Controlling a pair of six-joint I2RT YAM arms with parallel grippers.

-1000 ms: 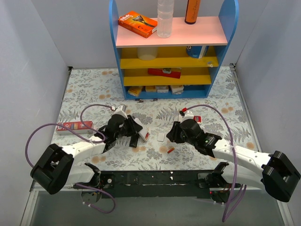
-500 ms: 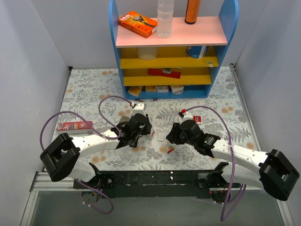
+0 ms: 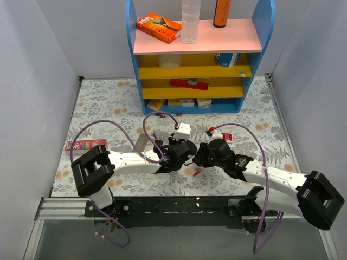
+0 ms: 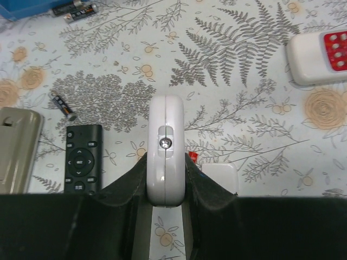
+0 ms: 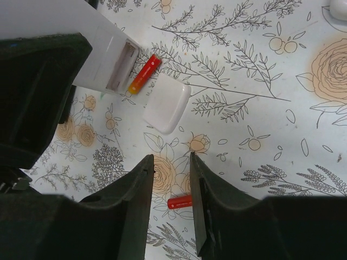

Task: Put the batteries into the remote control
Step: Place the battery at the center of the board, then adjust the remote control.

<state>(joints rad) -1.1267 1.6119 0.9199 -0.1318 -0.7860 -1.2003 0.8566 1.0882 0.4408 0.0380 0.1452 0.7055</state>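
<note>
My left gripper (image 4: 166,165) is shut on the white remote control (image 4: 166,122) and holds it on edge above the table, at the centre of the top view (image 3: 180,153). In the right wrist view the remote (image 5: 81,43) shows its open battery bay, with a red-orange battery (image 5: 144,74) lying at its end. The white bay cover (image 5: 166,103) lies beside it. My right gripper (image 5: 171,157) is open and empty, just right of the left one (image 3: 199,156). A second red battery (image 5: 179,202) lies on the table under its fingers and also shows in the top view (image 3: 196,173). A dark battery (image 4: 64,105) lies further left.
A black remote (image 4: 83,160) and a slim grey remote (image 4: 16,146) lie left of the held remote. A white remote with red buttons (image 4: 320,57) lies at the right. More batteries (image 4: 76,8) lie by the blue shelf (image 3: 198,105). A red box (image 3: 85,144) sits far left.
My left arm has turned and moved a little right with the white remote in its grip, closer to the right gripper. The right arm has barely moved.
</note>
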